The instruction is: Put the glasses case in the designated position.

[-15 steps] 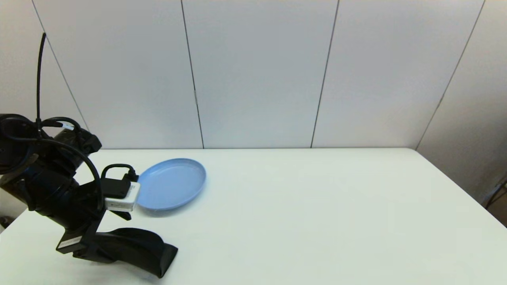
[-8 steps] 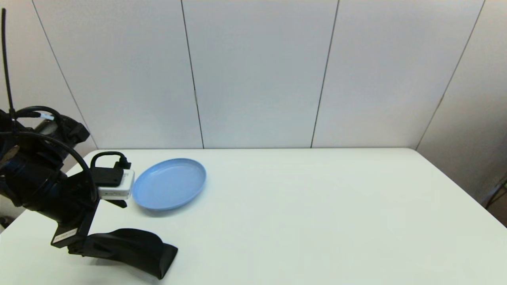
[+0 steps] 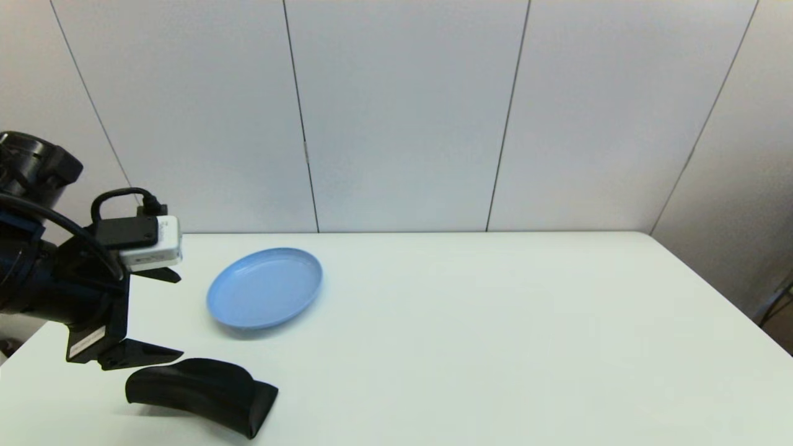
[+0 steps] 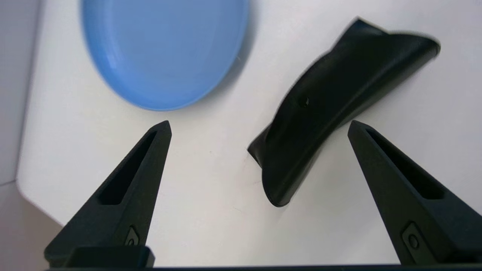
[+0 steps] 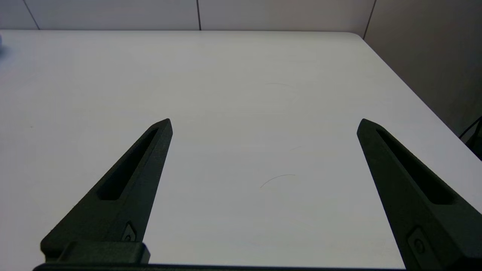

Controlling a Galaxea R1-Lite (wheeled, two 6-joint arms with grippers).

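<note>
The glasses case (image 3: pixel 201 396) is a matte black soft pouch lying on bare white tabletop near the front left, in front of the light blue plate (image 3: pixel 265 288). No mark for the designated position shows on the table. My left gripper (image 3: pixel 176 316) hangs open above and to the left of the case, touching nothing. In the left wrist view the case (image 4: pixel 339 109) lies bowed and free beyond the left gripper (image 4: pixel 259 124), whose fingers stand wide apart. My right gripper (image 5: pixel 265 121) is open over bare table and is out of the head view.
The round plate (image 4: pixel 162 49) holds nothing and sits close to the table's left edge (image 4: pixel 26 124). White wall panels stand behind the table. The table's right corner (image 5: pixel 357 35) shows in the right wrist view.
The left gripper has let go of the case and risen up. The case stays lying where it was set down.
</note>
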